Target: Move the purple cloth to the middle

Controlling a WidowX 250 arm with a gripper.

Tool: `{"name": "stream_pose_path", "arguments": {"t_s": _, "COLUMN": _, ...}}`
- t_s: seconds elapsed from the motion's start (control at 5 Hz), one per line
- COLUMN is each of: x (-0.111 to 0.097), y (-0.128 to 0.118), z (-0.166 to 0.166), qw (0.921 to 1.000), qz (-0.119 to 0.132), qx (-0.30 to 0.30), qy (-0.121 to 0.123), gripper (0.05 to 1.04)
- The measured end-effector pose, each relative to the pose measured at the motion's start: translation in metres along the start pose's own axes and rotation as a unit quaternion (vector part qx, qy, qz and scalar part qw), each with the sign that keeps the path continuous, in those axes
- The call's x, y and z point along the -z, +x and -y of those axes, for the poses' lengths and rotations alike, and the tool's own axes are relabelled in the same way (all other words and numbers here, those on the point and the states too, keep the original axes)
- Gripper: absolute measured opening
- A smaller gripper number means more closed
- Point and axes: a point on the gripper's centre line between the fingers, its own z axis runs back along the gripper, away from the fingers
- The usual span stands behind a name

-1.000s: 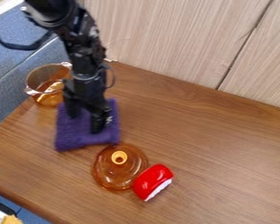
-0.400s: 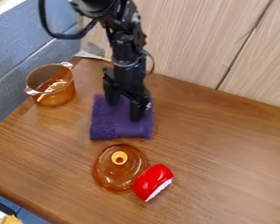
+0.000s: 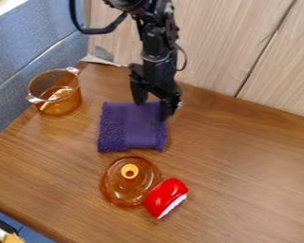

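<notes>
Purple cloth (image 3: 130, 129) lies near the amber lid (image 3: 119, 190), the jaws parted at its far edge.

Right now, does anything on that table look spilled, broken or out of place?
Nothing looks spilled or broken. Slightly untidy, perhaps: the amber lid lies on the table, off the amber pot, with a red-and-white object against its edge.

Pale wood-grain panels (image 3: 218, 42) (a dark seam between two) behind a brown wooden tabletop (image 3: 243, 156), blue wall (image 3: 21, 61) at left.
</notes>
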Motion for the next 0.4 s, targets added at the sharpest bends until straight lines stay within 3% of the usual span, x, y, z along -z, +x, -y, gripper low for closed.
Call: {"name": "stream_pose_path", "arguments": {"t_s": 0.4, "x": -0.0018, "y": -0.009, "z": 0.0003, "qw": 0.9999, "qz": -0.008, "qx": 0.004, "qy": 0.013, "gripper": 1.0}}
